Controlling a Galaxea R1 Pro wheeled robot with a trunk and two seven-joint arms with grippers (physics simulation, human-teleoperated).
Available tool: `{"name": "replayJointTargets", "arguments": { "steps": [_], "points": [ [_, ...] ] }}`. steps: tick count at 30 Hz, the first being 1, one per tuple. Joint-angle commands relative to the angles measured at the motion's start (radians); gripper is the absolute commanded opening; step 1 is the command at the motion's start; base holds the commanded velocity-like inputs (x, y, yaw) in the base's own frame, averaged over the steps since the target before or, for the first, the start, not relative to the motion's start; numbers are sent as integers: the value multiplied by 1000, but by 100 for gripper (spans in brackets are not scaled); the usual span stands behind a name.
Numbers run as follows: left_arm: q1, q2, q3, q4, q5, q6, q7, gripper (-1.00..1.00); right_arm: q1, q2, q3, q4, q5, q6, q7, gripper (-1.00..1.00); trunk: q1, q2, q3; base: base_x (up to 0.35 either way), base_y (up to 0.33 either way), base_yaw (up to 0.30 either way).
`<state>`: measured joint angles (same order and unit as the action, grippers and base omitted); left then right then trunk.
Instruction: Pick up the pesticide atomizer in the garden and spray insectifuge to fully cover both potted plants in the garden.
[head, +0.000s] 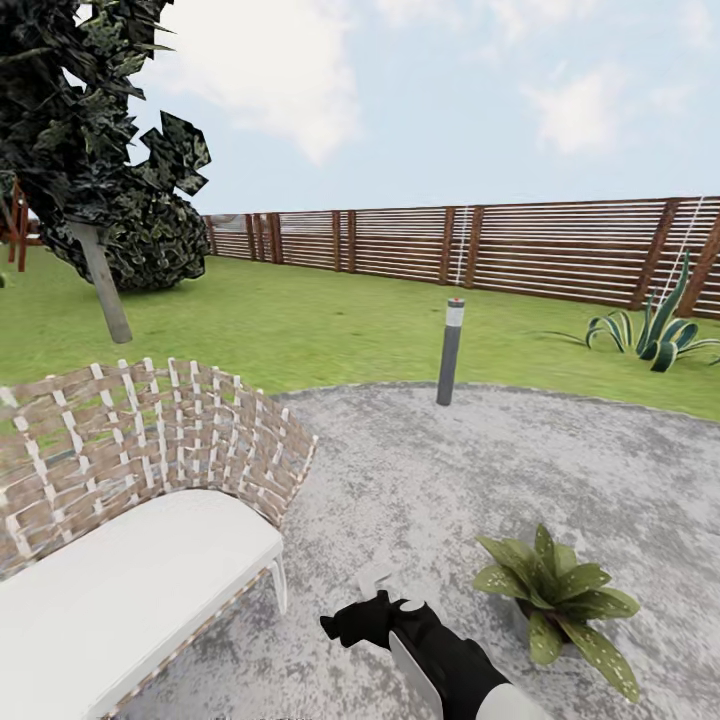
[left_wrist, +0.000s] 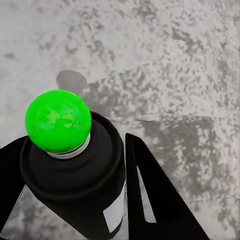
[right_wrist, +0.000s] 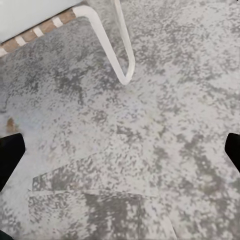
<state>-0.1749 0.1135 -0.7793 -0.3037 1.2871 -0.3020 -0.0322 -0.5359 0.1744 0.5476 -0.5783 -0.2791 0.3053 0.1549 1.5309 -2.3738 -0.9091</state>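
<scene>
In the left wrist view my left gripper (left_wrist: 80, 192) is shut on the pesticide atomizer (left_wrist: 75, 172), a dark bottle with a pale label patch and a bright green round top (left_wrist: 58, 121), held over grey paving. In the head view that gripper (head: 372, 618) shows black at the bottom centre. One potted plant (head: 558, 592), a speckled green rosette in a small grey pot, stands on the paving just to its right. My right gripper (right_wrist: 120, 155) is open and holds nothing, above bare paving.
A white-cushioned bench (head: 130, 565) with a woven back stands at the left; its white leg (right_wrist: 122, 50) is in the right wrist view. A grey bollard lamp (head: 450, 350) marks the far edge of the paved circle (head: 480, 470). Beyond lie lawn, a slatted fence (head: 560, 245) and a dark tree (head: 90, 120).
</scene>
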Motion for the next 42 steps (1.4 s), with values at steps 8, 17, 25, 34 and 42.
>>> {"name": "replayJointTargets", "arguments": {
  "steps": [8, 17, 25, 34, 42],
  "points": [
    [0, 0, 0, 0, 0, 0, -1, -100, -7, 0, -3, 125, -2, -74, -42, 100, 0, 0, 0, 0, 0, 267],
    [0, 0, 0, -9, 0, 0, 0, -100, -24, 0, -3, 235, 2, -178, -130, 100, 0, 0, 0, 6, 0, 267],
    [0, 0, 0, -8, 0, 0, 0, -100, -24, 0, -4, 233, 6, -179, -131, 100, 0, 0, 0, 243, 0, 267],
    [0, -1, 0, -8, 0, 0, 0, -100, -24, 0, -2, 225, 5, -209, -132, 100, 0, 0, 0, 220, 0, 214],
    [0, -3, 0, -8, 0, 0, 0, -100, -24, 0, -3, 224, 3, -216, -133, 100, 0, 0, 3, 2, 0, 229]
  ]
}}
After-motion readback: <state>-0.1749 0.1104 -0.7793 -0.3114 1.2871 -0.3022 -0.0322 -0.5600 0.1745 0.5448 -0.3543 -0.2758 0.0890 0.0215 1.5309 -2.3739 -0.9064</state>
